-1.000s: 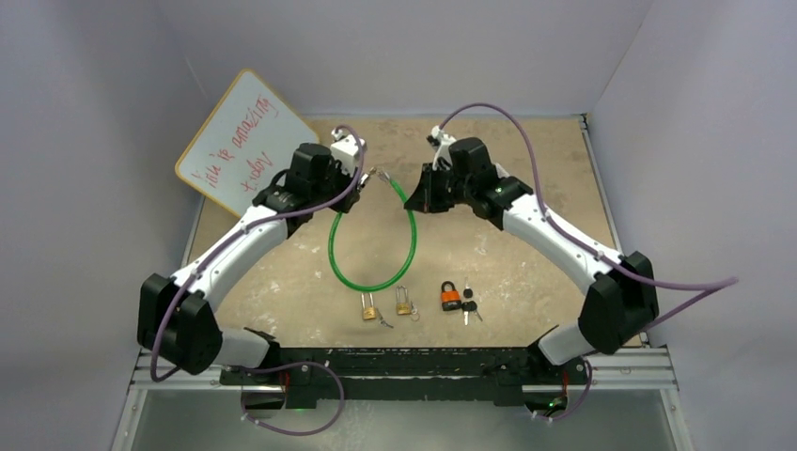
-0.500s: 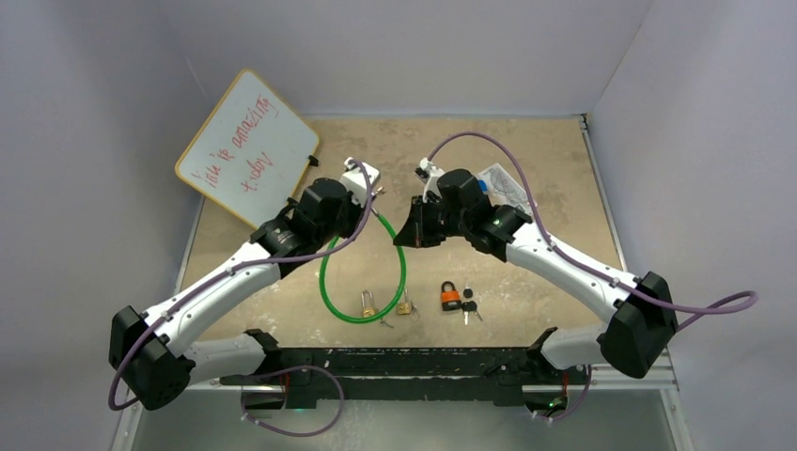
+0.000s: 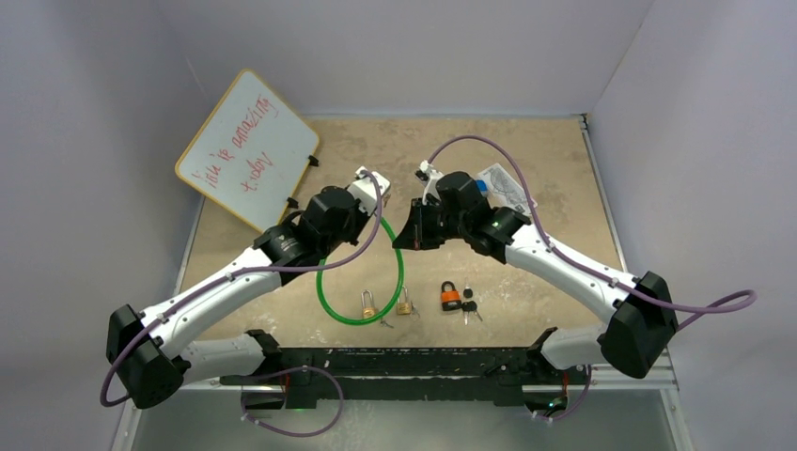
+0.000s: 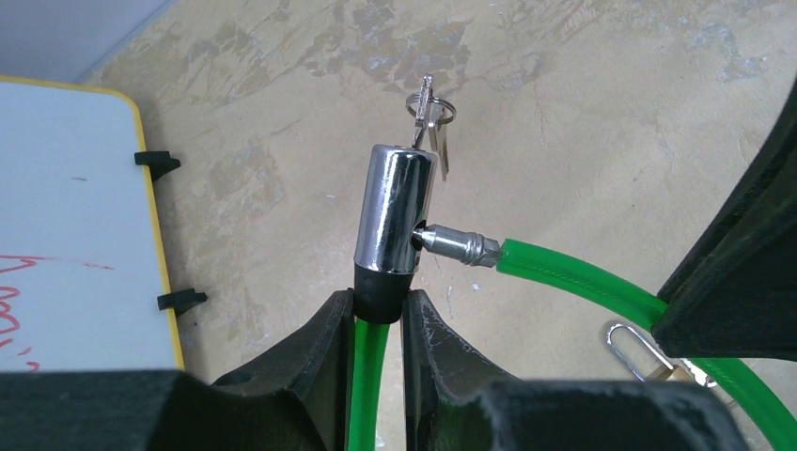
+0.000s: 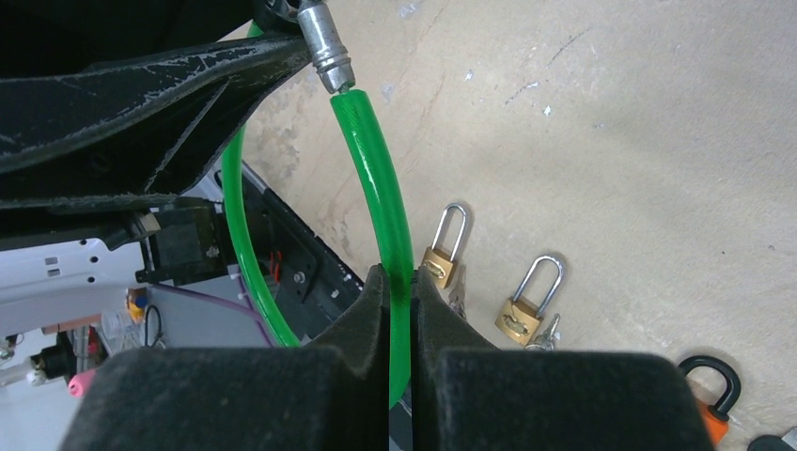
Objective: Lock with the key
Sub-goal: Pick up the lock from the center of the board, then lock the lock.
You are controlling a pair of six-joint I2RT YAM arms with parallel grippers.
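Note:
A green cable lock (image 3: 350,303) hangs as a loop between my grippers. My left gripper (image 4: 378,305) is shut on the black collar under its chrome cylinder (image 4: 395,207). A key (image 4: 430,108) with a ring sticks out of the cylinder's top. My right gripper (image 5: 401,282) is shut on the green cable (image 5: 376,178) a short way behind its metal pin (image 4: 456,244). The pin's tip sits at the hole in the cylinder's side. In the top view the two grippers (image 3: 371,202) (image 3: 406,235) are close together above the table's middle.
Two brass padlocks (image 3: 368,305) (image 3: 404,303) with keys, and an orange padlock (image 3: 451,298) with black keys (image 3: 468,305), lie near the front edge under the loop. A whiteboard (image 3: 246,146) leans at the back left. A plastic bag (image 3: 503,183) lies behind the right arm.
Both arms have come nearer the front and closer together, carrying the cable. The left gripper has turned a little, holding the cylinder at the pin.

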